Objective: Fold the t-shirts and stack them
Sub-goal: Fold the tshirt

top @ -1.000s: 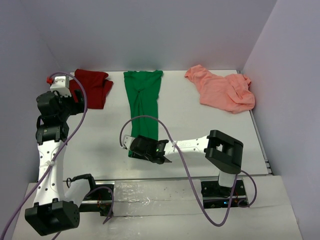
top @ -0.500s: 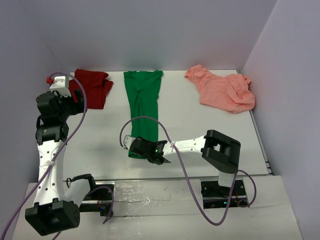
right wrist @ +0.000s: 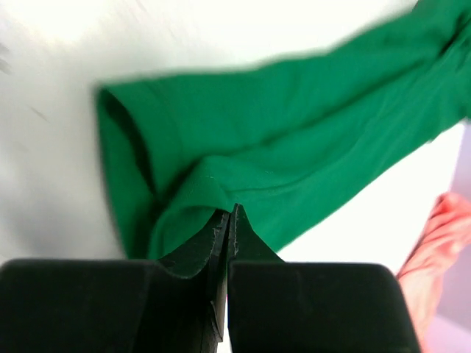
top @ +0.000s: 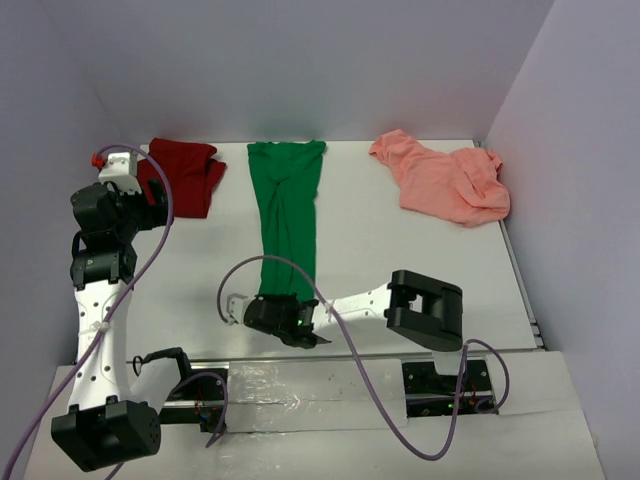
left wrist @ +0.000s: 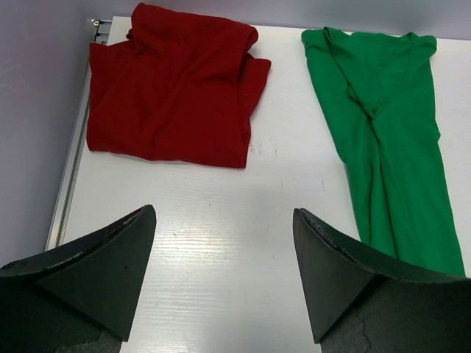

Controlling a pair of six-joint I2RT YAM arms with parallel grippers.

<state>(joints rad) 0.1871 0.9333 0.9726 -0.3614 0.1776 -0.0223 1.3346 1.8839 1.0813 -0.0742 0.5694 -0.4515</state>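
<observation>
The bright green t-shirt [top: 285,205] lies as a long narrow strip down the middle of the table, also seen in the left wrist view [left wrist: 390,147]. My right gripper [top: 272,313] is low at its near end, shut on a pinch of the green t-shirt [right wrist: 280,147], which puckers up at the fingertips [right wrist: 232,213]. The dark red t-shirt [top: 185,175] lies folded at the far left [left wrist: 173,88]. The salmon pink t-shirt [top: 440,182] is crumpled at the far right [right wrist: 434,250]. My left gripper [left wrist: 224,272] hangs open above bare table, near the red t-shirt.
Lilac walls enclose the table on the left, back and right. A metal rail [left wrist: 70,169] runs along the table's left edge. Purple cables [top: 350,350] loop over the near edge by the arm bases.
My right gripper has shut on the green t-shirt's near end and shifted left and toward the table's near edge, with the arm swinging after it. The left arm has not moved.
</observation>
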